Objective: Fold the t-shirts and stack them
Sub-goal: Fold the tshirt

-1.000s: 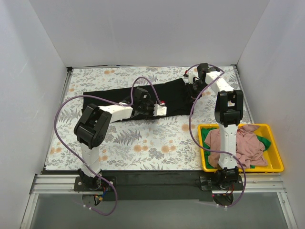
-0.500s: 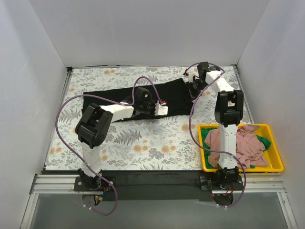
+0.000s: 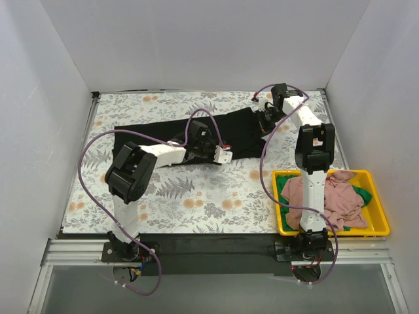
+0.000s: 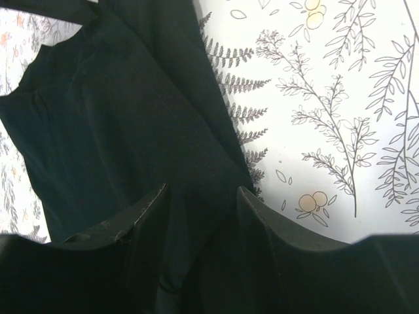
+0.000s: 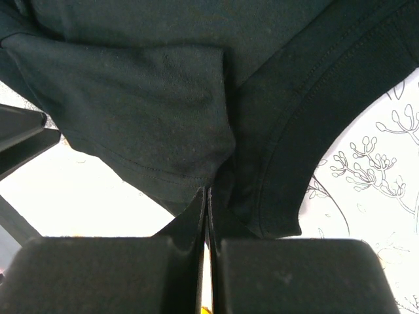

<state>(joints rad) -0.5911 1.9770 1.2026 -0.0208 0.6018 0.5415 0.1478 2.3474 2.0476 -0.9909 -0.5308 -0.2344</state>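
Observation:
The black t-shirt (image 3: pixel 163 139) lies stretched across the far half of the floral tablecloth. My left gripper (image 3: pixel 211 148) is low over its near edge. In the left wrist view the left gripper (image 4: pixel 200 219) has its jaws apart, with black cloth (image 4: pixel 131 131) between and under them. My right gripper (image 3: pixel 264 119) is at the shirt's far right end. It is shut (image 5: pixel 207 196) on a fold of the black cloth (image 5: pixel 150 98) by a stitched hem. The pink t-shirt (image 3: pixel 337 199) and the green t-shirt (image 3: pixel 364 193) lie crumpled in the yellow bin.
The yellow bin (image 3: pixel 380 230) stands at the near right, beside the right arm's base. White walls close in the table on the left, far and right sides. Purple cables loop from both arms.
My left gripper has shifted slightly right and nearer along the shirt's near edge. The right gripper has stayed put, still holding the cloth.

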